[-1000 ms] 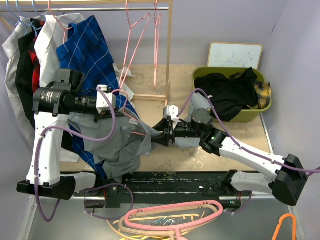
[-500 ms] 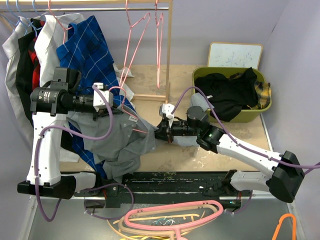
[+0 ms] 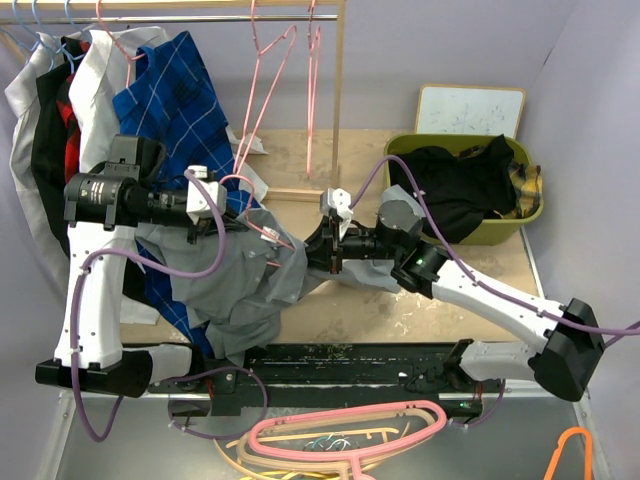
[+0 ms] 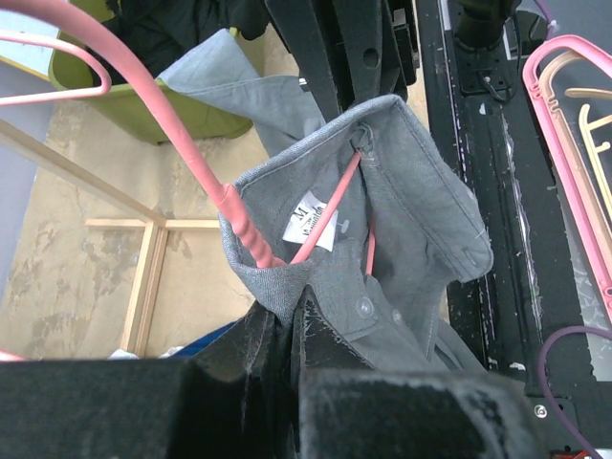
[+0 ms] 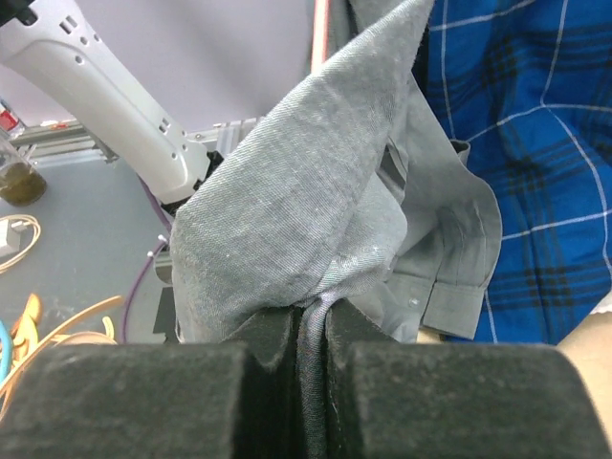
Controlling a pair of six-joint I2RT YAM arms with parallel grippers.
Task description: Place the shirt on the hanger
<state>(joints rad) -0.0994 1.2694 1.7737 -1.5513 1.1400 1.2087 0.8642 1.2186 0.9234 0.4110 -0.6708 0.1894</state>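
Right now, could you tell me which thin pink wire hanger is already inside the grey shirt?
The thin pink wire hanger whose neck rises from the collar of the grey cloth shirt; the other pink wire hangers hang on the rail.

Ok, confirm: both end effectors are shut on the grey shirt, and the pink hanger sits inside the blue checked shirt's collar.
Wrong collar: the left wrist view shows the pink hanger inside the collar of the grey shirt. The left end effector and right end effector are both shut on that shirt.
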